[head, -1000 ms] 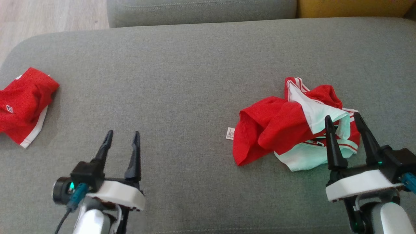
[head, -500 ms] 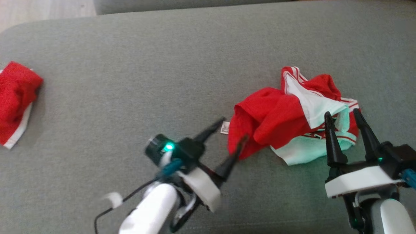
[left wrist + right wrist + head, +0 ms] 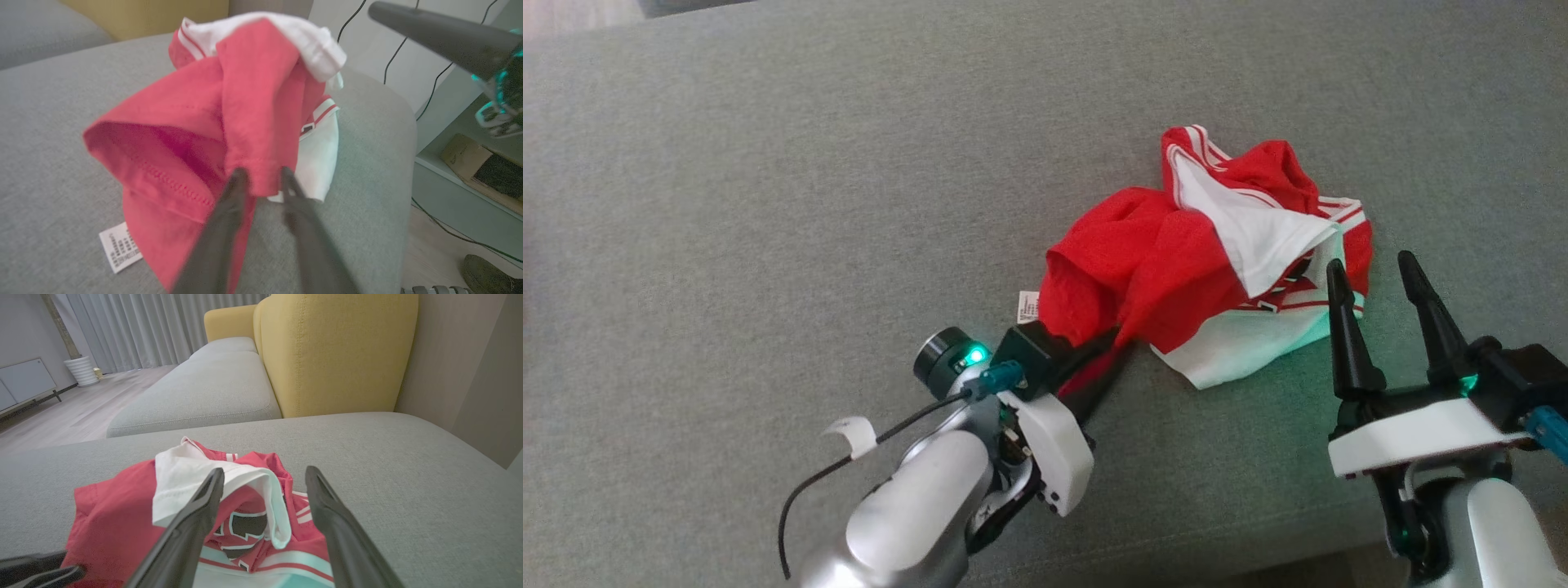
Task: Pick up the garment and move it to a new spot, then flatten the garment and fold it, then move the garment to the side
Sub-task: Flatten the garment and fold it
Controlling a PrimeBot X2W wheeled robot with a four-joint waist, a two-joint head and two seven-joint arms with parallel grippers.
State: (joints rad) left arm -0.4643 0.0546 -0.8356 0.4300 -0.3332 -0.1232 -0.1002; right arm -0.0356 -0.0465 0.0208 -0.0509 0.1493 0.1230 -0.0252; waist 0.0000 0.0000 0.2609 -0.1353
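Note:
The garment [image 3: 1176, 269], a crumpled red and white shirt, lies on the grey sofa cushion [image 3: 768, 204] right of centre. My left gripper [image 3: 1107, 351] has reached in from the left at the shirt's near red edge. In the left wrist view its fingers [image 3: 241, 192] have narrowed on a hanging red fold of the garment [image 3: 253, 102], which fills the gap between them. My right gripper [image 3: 1369, 260] stands open just short of the shirt's right side, touching nothing. In the right wrist view the garment [image 3: 114, 514] lies ahead of the open right gripper [image 3: 264, 471].
A white care label [image 3: 1027, 306] sticks out at the shirt's left edge. The cushion's front edge runs close under both arms. A yellow sofa back stands behind the cushion, and a shelf with cables [image 3: 470, 163] lies beyond its right end.
The head camera has shifted. My left arm swung right to the shirt's near red edge and its jaws narrowed around a fold. The right gripper stayed open in place.

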